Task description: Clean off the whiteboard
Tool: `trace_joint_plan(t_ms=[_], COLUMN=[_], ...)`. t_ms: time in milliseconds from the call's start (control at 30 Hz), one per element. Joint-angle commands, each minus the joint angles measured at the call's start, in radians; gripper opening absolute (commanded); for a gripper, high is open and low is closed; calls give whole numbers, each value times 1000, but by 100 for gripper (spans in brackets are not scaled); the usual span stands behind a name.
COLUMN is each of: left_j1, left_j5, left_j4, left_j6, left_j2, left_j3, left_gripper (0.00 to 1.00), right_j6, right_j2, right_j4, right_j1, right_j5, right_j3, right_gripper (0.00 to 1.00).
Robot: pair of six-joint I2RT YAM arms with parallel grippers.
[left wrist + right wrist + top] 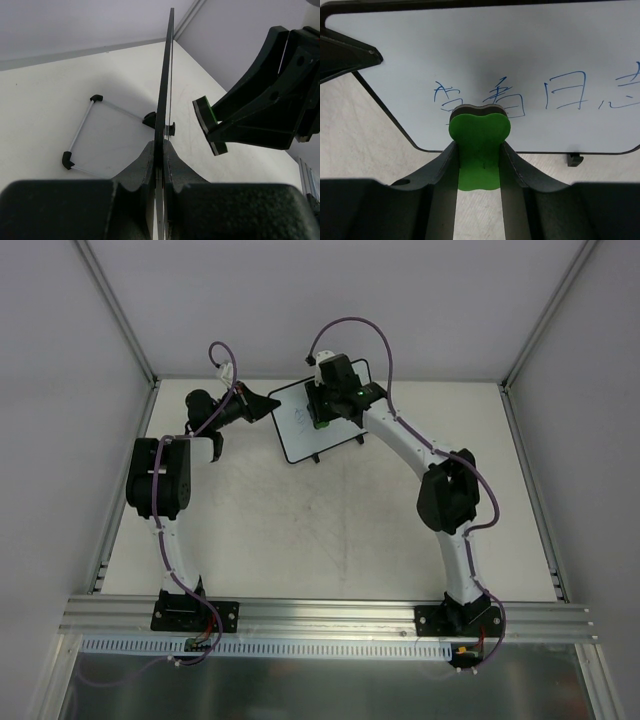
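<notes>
The whiteboard (296, 432) stands tilted at the back of the table, with blue writing (560, 92) across its face (520, 45). My left gripper (270, 405) is shut on its left edge; in the left wrist view the board (166, 85) runs edge-on between the closed fingers (164, 146). My right gripper (322, 418) is shut on a green eraser (479, 131). The eraser's dark felt edge sits at the board's face by the left characters. It also shows in the left wrist view (206, 121), a small gap from the board.
Two black feet stick out under the board's lower edge. A thin clear-rod frame with black corners (80, 132) lies on the table behind the board. Enclosure walls and metal rails (128, 490) border the tabletop (330, 540).
</notes>
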Motion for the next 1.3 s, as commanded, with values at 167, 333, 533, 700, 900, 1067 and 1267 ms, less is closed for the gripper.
trace_joint_plan(t_ms=[167,333,533,700,900,1067,1267], left_j1=[-7,-7,-5,-7,-7,-7,-7], left_j5=[25,25,34,39,43,49,53], left_j4=[32,52,72,91,104,124,134], left_j6=[44,42,35,24,18,4,-2], left_j2=[34,40,38,41,41,41,41], left_j3=[11,0,-8,-15,-23,-28,-28], left_gripper=[0,0,0,0,0,0,0], right_j6=[-157,-137,-134,-137,-141,-139,-165], right_j2=[53,86,125,151,186,194,188], right_j4=[27,26,24,23,24,16,-33], right_j1=[71,76,78,78,76,79,96], right_j5=[52,19,49,63,68,82,115], right_j3=[92,150,207,242,273,265,228], right_gripper=[0,0,0,0,0,0,0])
